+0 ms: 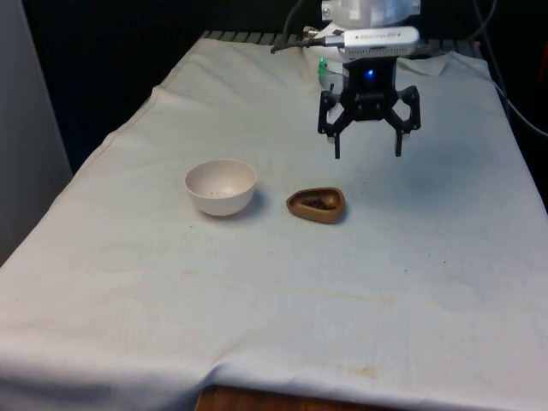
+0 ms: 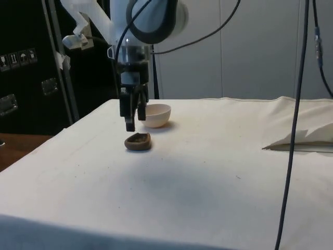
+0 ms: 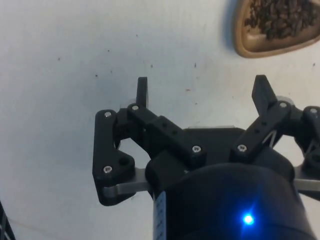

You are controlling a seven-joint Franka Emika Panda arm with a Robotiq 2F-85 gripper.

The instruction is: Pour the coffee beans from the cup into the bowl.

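The black two-finger gripper (image 1: 368,152) hung above the white cloth (image 1: 282,300) with its fingers spread wide and nothing between them. The shallow brown wooden cup (image 1: 316,205) of dark coffee beans (image 3: 280,17) sat on the cloth, nearer the front camera than the gripper. The round white bowl (image 1: 221,187) stood just beside the cup, on the front view's left.

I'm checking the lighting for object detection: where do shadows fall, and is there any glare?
Front view: soft shadows hug the white bowl and brown cup, and a faint one lies on the cloth below the open end effector; no glare. Side view: a dim shadow beneath the cup. Wrist view: soft shadows on the cloth at left and beside the cup, beans readable.
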